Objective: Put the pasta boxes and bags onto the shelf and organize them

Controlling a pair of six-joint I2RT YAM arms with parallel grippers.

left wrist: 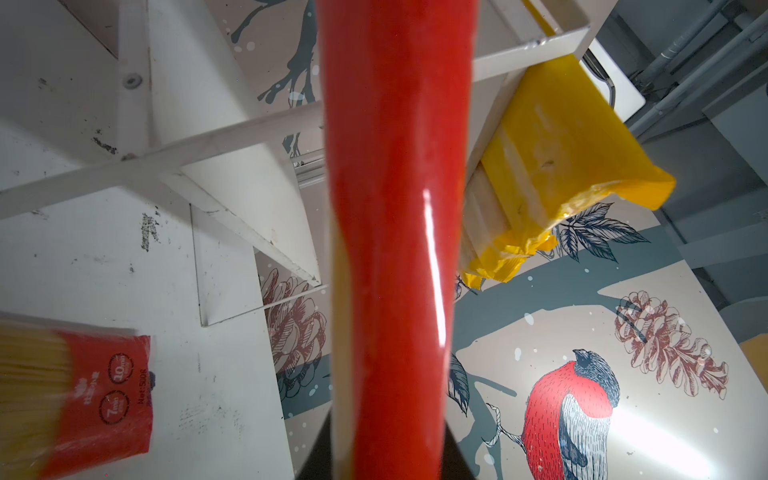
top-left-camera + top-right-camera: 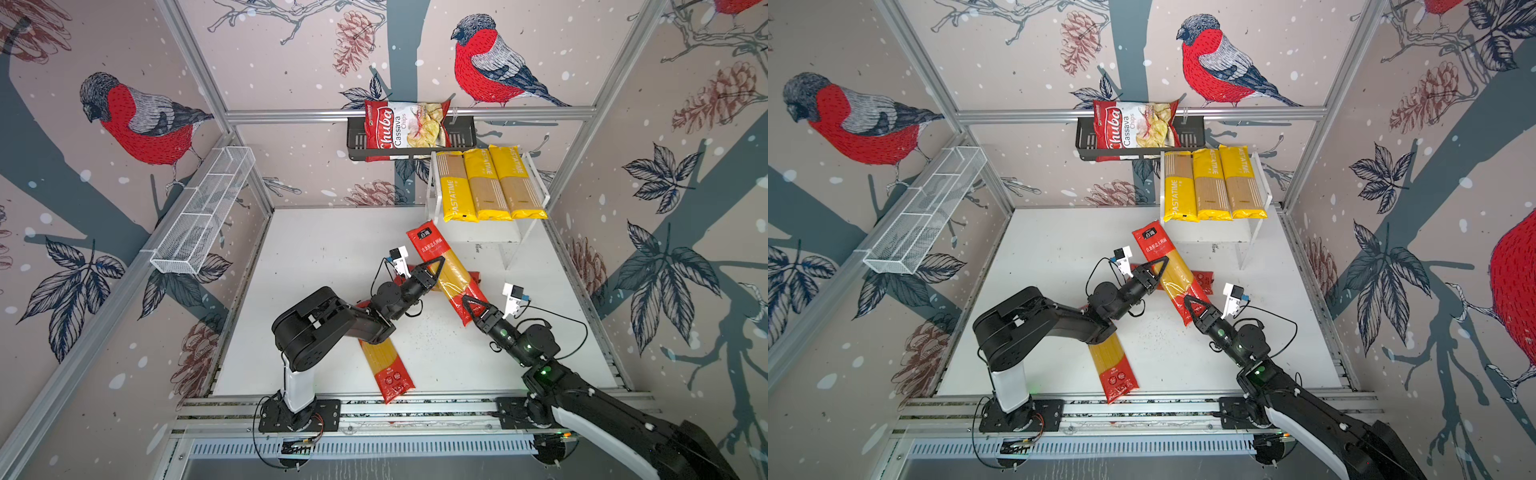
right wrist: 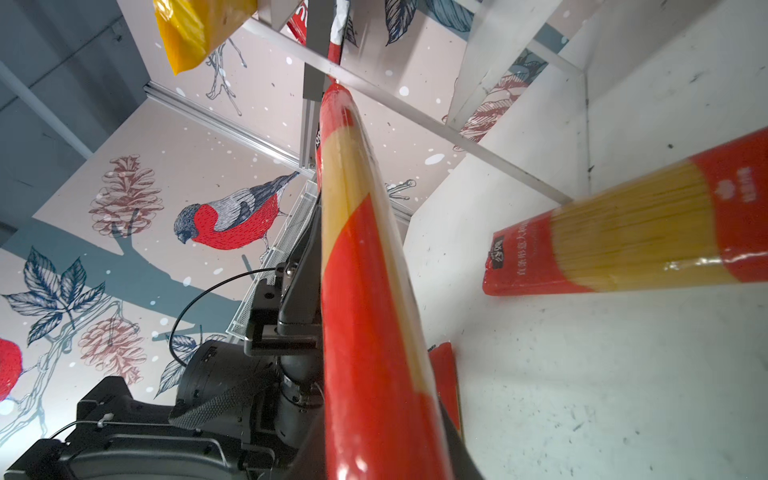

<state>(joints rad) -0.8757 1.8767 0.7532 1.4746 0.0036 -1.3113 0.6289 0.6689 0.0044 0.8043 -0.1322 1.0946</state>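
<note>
Above the white tabletop (image 2: 316, 257), in front of the shelf (image 2: 478, 235), your left gripper (image 2: 440, 266) clamps the red spaghetti pack (image 2: 432, 245) mid-length, while your right gripper (image 2: 467, 305) straddles its near end, grip unclear.

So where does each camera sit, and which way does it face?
Both top views: high above the arm bases, looking down on table, shelf, left arm, right arm.
Left wrist: on the left arm, looking along the held red pack toward the shelf; hardly any robot shows.
Right wrist: on the right arm, looking along that pack; the left arm shows.
Shared: every view shows that pack.
</note>
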